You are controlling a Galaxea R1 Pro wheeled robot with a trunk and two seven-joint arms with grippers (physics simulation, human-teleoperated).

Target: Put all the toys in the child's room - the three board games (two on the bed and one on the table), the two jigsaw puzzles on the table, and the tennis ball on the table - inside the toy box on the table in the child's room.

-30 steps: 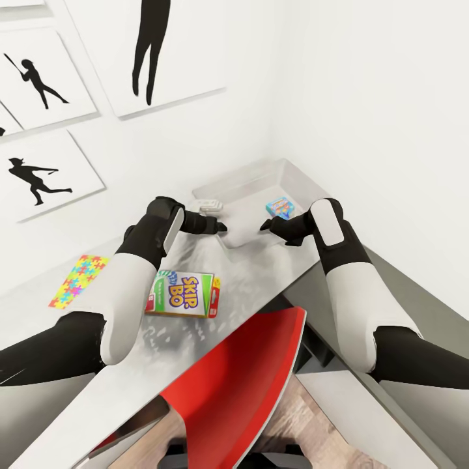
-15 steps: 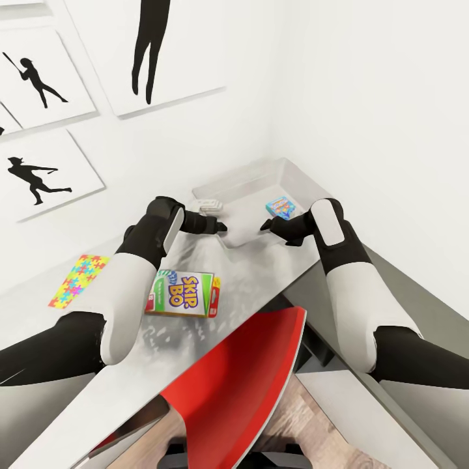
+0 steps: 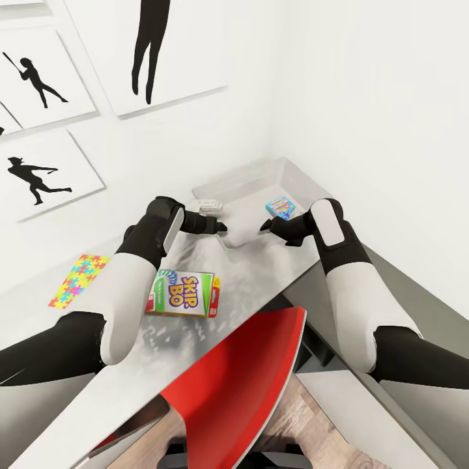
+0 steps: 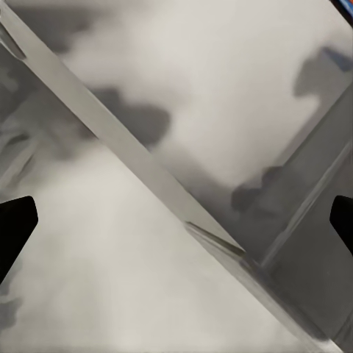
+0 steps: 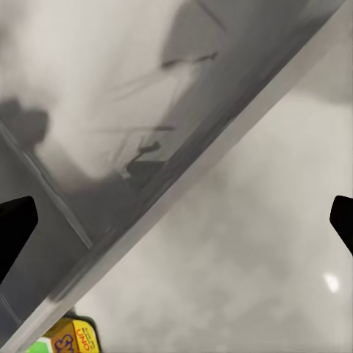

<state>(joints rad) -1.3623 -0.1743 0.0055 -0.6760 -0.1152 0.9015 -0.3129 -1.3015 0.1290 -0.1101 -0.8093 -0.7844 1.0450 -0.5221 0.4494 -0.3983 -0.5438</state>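
Grippers, left (image 3: 220,227) and right (image 3: 265,226), both spread apart, flank the box's (image 3: 296,174) near corner; game (image 3: 180,294) lies mid-tabletop.

On the table near my left arm lies a green board game box (image 3: 180,294), and I read "SKIP BO" in big purple letters across its lid. My right wrist camera catches a corner of the same box (image 5: 68,340), with small red lettering that reads "UNO". The blue box (image 3: 281,206) in the toy box (image 3: 242,187) carries print too small to read.
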